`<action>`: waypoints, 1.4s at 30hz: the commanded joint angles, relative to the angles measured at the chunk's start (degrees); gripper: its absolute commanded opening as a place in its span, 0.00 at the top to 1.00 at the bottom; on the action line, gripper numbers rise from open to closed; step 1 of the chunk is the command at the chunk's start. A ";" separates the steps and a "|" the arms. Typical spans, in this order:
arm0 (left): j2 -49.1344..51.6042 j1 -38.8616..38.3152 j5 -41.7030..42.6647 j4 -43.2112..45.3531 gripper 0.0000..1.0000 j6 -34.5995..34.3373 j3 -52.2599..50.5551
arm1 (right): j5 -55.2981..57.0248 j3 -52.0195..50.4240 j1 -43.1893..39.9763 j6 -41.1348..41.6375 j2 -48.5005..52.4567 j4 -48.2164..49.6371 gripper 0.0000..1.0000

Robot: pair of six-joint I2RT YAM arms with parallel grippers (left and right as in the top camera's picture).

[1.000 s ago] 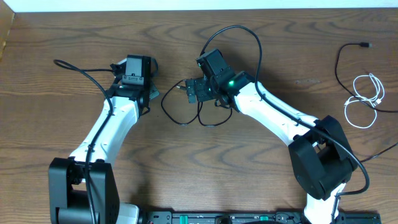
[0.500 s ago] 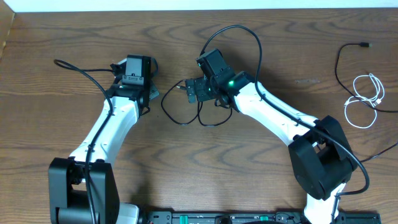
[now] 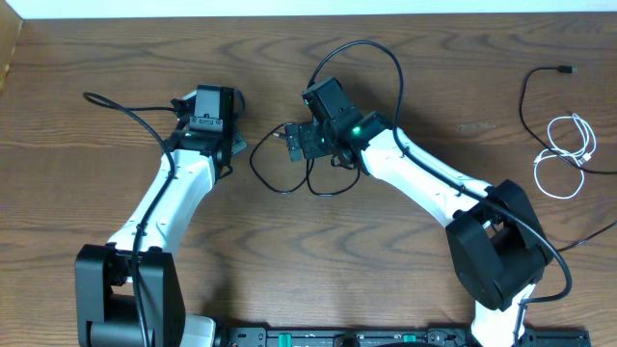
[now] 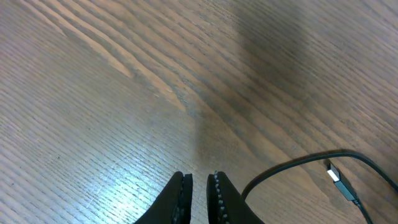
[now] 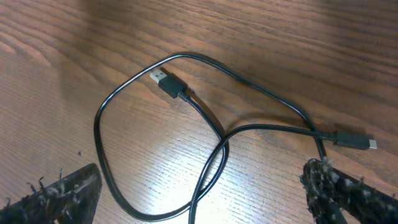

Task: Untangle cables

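The left pincer (image 4: 198, 182) sits together, empty, at lower centre. The right pincer (image 5: 200, 174) stands wide apart over a looped black cable (image 5: 171, 86) on the bench (image 5: 298, 43).

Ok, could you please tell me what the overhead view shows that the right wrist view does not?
Only the overhead shows the white cable coiled near the table's right edge, a second black cable beside it, and the left arm. Only the right wrist shows clearly where the looped black cable crosses itself, plus its larger plug and smaller plug. Both show that looped cable lying on the wooden table by the open right claw.
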 commanded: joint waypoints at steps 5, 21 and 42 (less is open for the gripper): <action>0.24 0.02 -1.55 -0.04 0.85 -0.33 -0.74 | 1.07 -0.48 0.63 0.42 0.22 0.24 0.01; 0.24 0.02 -1.55 -0.04 0.85 -0.33 -0.74 | 1.05 -1.64 0.74 0.44 0.22 1.49 0.01; 0.24 0.02 -1.55 -0.04 0.85 -0.33 -0.74 | 1.07 -5.97 0.94 0.39 0.22 6.67 0.01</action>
